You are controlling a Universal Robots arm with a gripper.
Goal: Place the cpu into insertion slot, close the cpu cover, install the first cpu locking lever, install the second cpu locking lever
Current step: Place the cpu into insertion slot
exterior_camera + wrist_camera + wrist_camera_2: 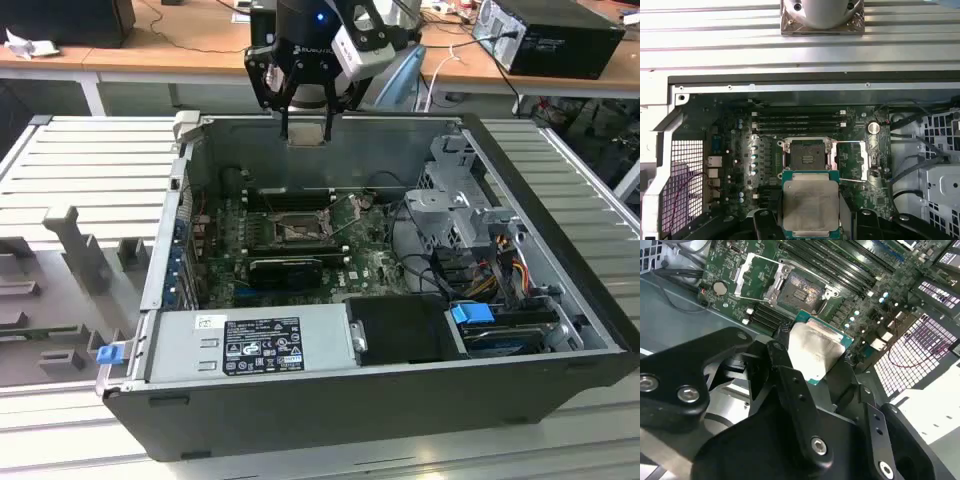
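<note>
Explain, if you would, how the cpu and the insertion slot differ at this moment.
The cpu has a silver-grey metal top with a green edge; the insertion slot is dark inside a metal frame. The cpu hangs in the tool, above the case; the insertion slot sits fixed in the green motherboard. The cpu is clamped and unseated; the insertion slot lies open and empty. Both are squarish and similar in outline.

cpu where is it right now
The cpu is held in the gripper in front of the rear wall of the case in the exterior view; in the first wrist view it lines up with the empty slot, not in it.
</note>
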